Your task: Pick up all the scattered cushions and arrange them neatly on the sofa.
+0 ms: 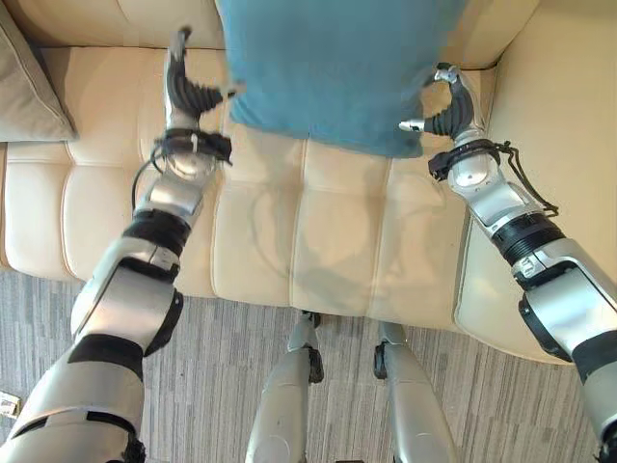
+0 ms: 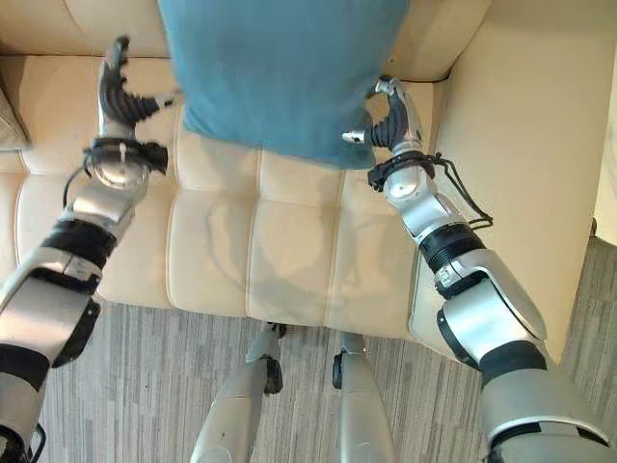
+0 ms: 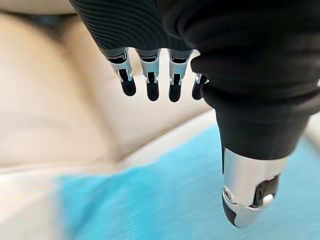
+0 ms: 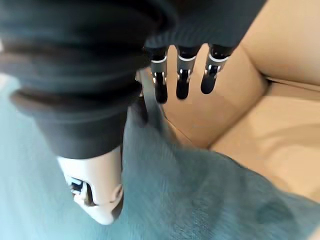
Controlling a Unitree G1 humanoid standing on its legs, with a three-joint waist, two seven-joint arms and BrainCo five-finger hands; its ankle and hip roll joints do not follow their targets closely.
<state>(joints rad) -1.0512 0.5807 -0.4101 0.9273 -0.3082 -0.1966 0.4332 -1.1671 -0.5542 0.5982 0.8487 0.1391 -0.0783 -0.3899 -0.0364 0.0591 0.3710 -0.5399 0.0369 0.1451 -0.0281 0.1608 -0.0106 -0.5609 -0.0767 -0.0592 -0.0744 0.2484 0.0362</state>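
Observation:
A blue cushion [image 1: 333, 68] leans against the backrest of the cream sofa [image 1: 289, 241], its lower edge on the seat. My left hand [image 1: 181, 92] stands upright just left of the cushion, open, fingers straight, thumb reaching toward the cushion's lower left corner. My right hand [image 1: 451, 111] is at the cushion's lower right corner, open, thumb pointing at the fabric and fingers arched beside its edge. In the left wrist view the straight fingers [image 3: 150, 85] hang above the blue cushion [image 3: 175, 200]. In the right wrist view the thumb [image 4: 95, 200] lies over the blue cushion [image 4: 200, 200].
A grey-beige cushion [image 1: 29, 87] leans in the sofa's left corner. The sofa's wide right armrest [image 1: 559, 145] rises beside my right arm. Grey striped carpet [image 1: 212, 386] runs along the sofa's front edge.

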